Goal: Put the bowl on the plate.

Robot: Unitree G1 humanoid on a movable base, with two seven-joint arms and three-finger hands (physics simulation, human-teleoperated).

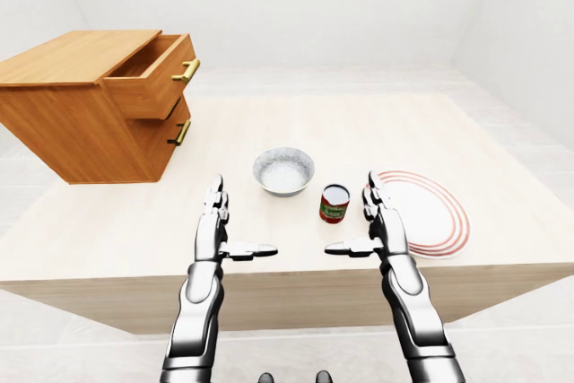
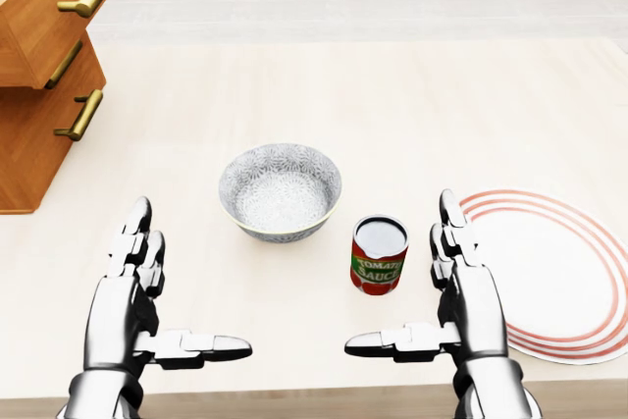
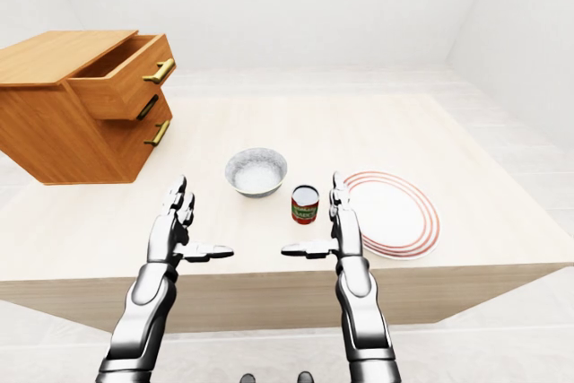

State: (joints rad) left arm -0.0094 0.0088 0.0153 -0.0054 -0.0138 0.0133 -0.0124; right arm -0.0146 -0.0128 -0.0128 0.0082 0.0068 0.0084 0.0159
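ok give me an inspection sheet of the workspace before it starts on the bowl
surface: light wooden table, bare apart from the items below
job's things: bowl upright and empty, near table centre; plate with red rings, empty, at the head view's right
clutter: tomato sauce can upright between bowl and plate, touching neither
hands: left hand and right hand both open, holding nothing, short of the bowl
cables: nothing seen
surroundings: wooden drawer cabinet on the table at left, top drawer pulled open; white walls
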